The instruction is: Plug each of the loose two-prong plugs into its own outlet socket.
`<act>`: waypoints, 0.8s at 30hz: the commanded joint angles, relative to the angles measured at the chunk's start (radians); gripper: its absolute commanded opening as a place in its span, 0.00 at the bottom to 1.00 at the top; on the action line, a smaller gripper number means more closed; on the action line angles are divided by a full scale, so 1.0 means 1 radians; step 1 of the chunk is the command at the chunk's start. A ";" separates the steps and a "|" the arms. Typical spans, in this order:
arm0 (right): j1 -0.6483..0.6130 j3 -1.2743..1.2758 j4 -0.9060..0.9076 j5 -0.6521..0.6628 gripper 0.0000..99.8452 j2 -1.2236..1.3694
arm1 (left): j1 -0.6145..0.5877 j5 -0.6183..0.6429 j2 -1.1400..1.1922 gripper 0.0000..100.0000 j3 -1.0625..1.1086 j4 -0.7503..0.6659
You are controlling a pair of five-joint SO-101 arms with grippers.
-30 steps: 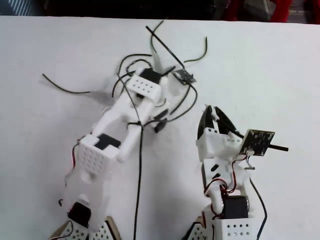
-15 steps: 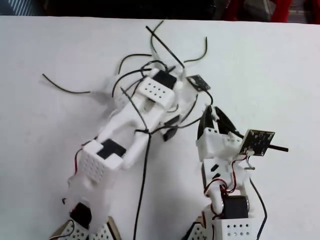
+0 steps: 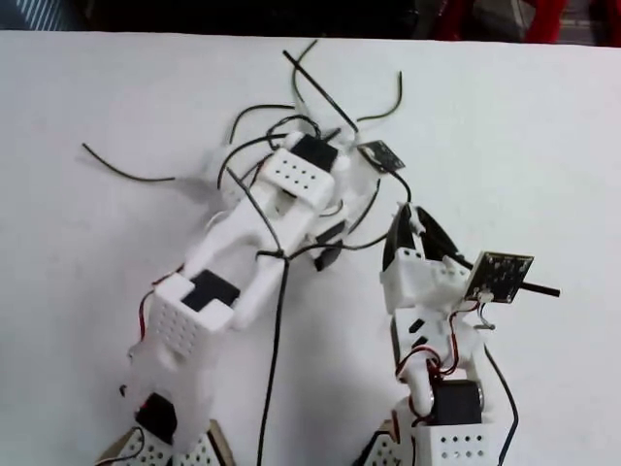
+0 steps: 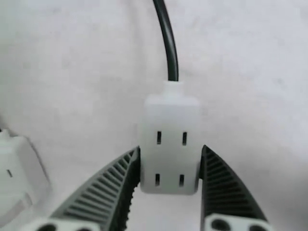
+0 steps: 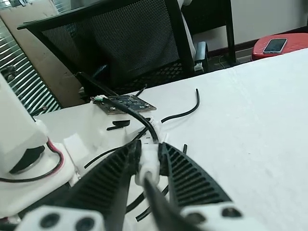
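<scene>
White plastic is sitting between the left tool's [image 4: 169,161] ribbed fingers [image 4: 120,183]. It is an outlet socket [image 4: 170,139] with two pairs of slots facing the wrist camera. Both fingers are pressing on its sides, and its black cord [image 4: 167,38] is running away over the counter [image 4: 250,57]. In the high view the arm's wrist is covering that grip, amid tangled cords [image 3: 291,126]. The right tool [image 5: 150,156] is pinching what looks like a small white plug [image 5: 147,166], and is resting just beside the tangle.
</scene>
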 commanded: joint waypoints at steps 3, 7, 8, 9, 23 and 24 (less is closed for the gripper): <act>-0.008 -0.014 -0.013 0.015 0.02 -0.008 | -0.077 0.006 -0.077 0.23 -0.123 -0.037; -0.008 -0.014 -0.013 0.015 0.02 -0.010 | -0.111 0.009 -0.076 0.40 -0.129 -0.012; -0.008 -0.014 -0.013 0.015 0.02 -0.010 | -0.117 0.008 -0.076 0.41 -0.129 -0.006; -0.008 -0.014 -0.013 0.015 0.02 -0.010 | -0.122 0.008 -0.076 0.40 -0.133 -0.006; -0.008 -0.014 -0.013 0.015 0.02 -0.008 | -0.085 0.015 -0.412 0.25 -0.130 0.164; -0.008 -0.014 -0.013 0.015 0.02 -0.008 | -0.085 0.017 -0.469 0.25 -0.104 0.164</act>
